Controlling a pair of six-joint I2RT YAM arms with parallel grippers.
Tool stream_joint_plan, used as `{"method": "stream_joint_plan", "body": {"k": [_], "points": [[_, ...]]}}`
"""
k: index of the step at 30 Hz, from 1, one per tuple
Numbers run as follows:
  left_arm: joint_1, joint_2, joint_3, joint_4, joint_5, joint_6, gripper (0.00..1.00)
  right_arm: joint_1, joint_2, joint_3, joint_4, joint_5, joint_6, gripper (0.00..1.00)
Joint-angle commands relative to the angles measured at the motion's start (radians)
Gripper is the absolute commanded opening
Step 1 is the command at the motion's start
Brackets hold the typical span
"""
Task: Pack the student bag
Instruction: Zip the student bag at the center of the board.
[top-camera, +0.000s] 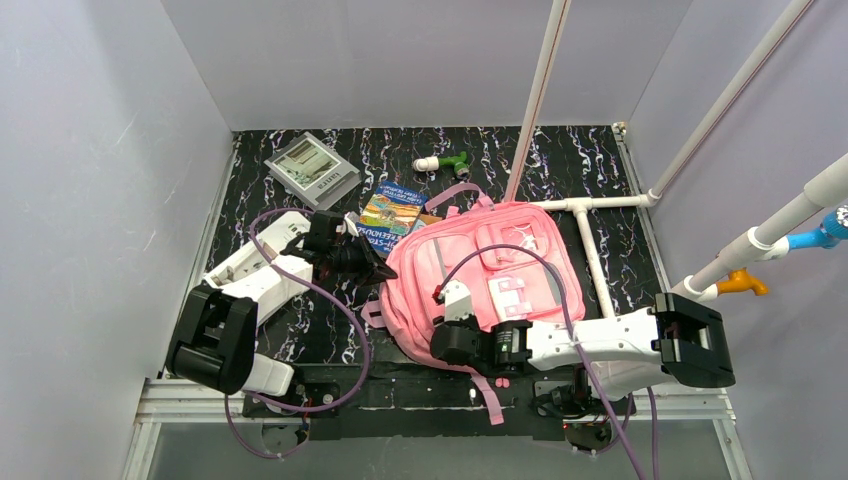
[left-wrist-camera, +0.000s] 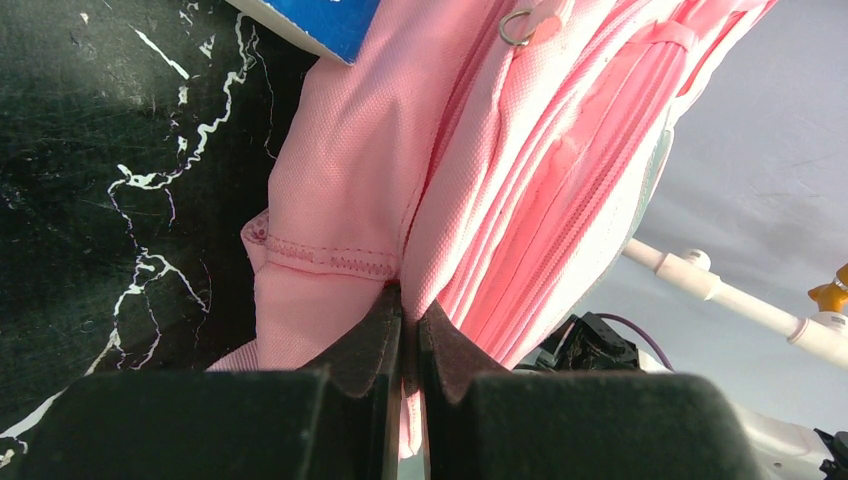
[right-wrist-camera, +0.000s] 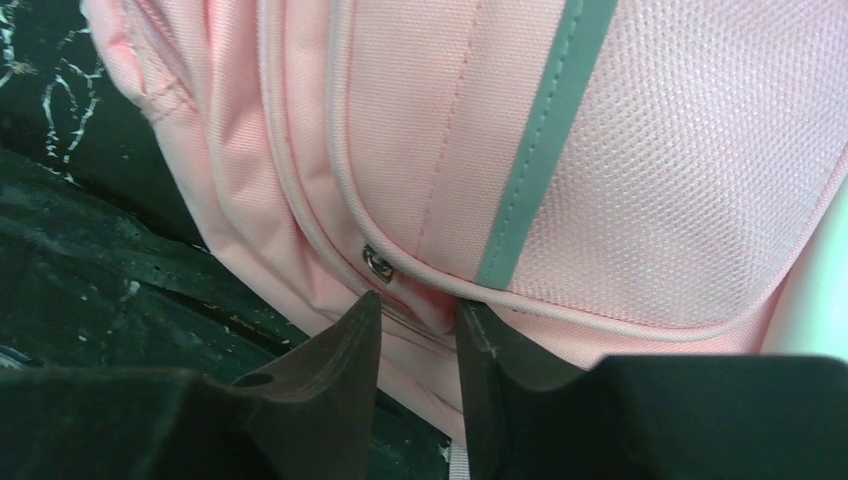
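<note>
The student bag (top-camera: 490, 270), a pink backpack with a grey stripe (right-wrist-camera: 540, 150), lies flat in the middle of the black marbled table (top-camera: 250, 210). My left gripper (top-camera: 375, 268) is at the bag's left edge. In the left wrist view it (left-wrist-camera: 408, 305) is shut on a thin fold of the pink fabric beside a stitched seam. My right gripper (top-camera: 447, 298) reaches onto the bag's near left corner. In the right wrist view its jaws (right-wrist-camera: 418, 305) stand partly apart and are around the pink fabric tab of a metal zip pull (right-wrist-camera: 377, 263).
A colourful book (top-camera: 393, 212) lies beside the bag's upper left edge, mostly in view. A grey box (top-camera: 312, 168) and a white-green object (top-camera: 442, 162) lie at the back. A white pipe frame (top-camera: 590, 240) stands to the right. A pink strap (top-camera: 487, 392) hangs over the near edge.
</note>
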Motion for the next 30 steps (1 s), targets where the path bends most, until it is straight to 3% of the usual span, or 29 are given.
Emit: {"method": "stream_joint_plan", "body": {"k": [1, 8, 12, 16, 30], "points": [[0.015, -0.066, 0.0, 0.054, 0.023, -0.018, 0.0, 0.013, 0.001, 0.002, 0.082, 0.146, -0.016, 0.38], [0.015, -0.072, -0.002, 0.048, 0.02, -0.015, 0.0, 0.014, 0.053, 0.024, 0.029, 0.209, 0.012, 0.33], [0.015, -0.074, 0.002, 0.034, 0.01, -0.01, 0.0, 0.016, 0.076, 0.055, -0.051, 0.224, 0.044, 0.16], [0.015, -0.078, 0.026, -0.02, -0.025, 0.011, 0.0, 0.017, 0.041, 0.056, -0.139, 0.197, 0.08, 0.06], [0.059, -0.046, 0.065, -0.067, -0.063, 0.043, 0.0, 0.017, -0.311, -0.14, -0.275, 0.093, 0.201, 0.02]]}}
